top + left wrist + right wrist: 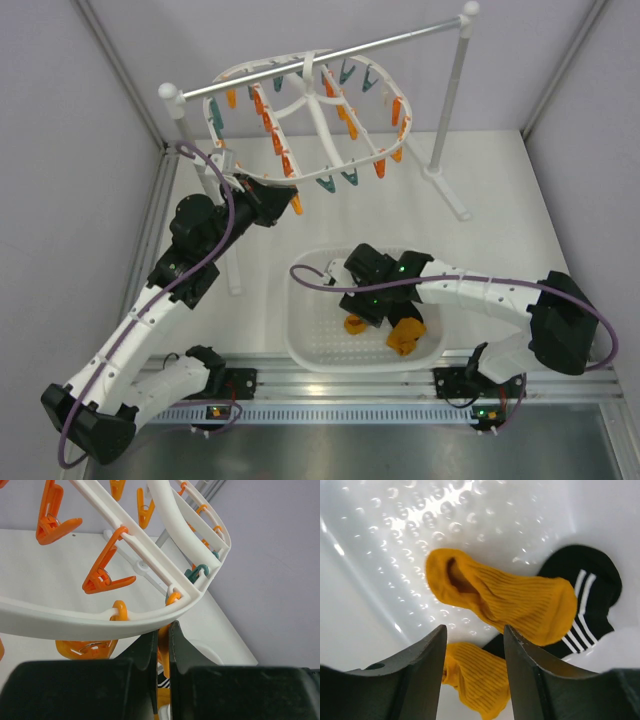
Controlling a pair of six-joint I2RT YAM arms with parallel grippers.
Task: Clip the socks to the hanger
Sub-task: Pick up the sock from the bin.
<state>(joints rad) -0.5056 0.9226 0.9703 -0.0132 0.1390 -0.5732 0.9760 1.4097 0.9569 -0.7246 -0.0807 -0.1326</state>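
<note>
- Two mustard socks (pixel 505 597) and one black striped sock (pixel 590 595) lie in the white basket (pixel 380 555).
- Right gripper (pixel 475 630): fingers spread, hovering over the mustard socks.
- Left gripper (pixel 163 635): pinching an orange clothespin (pixel 162 652) under the hanger (pixel 75 617) rim.
</note>
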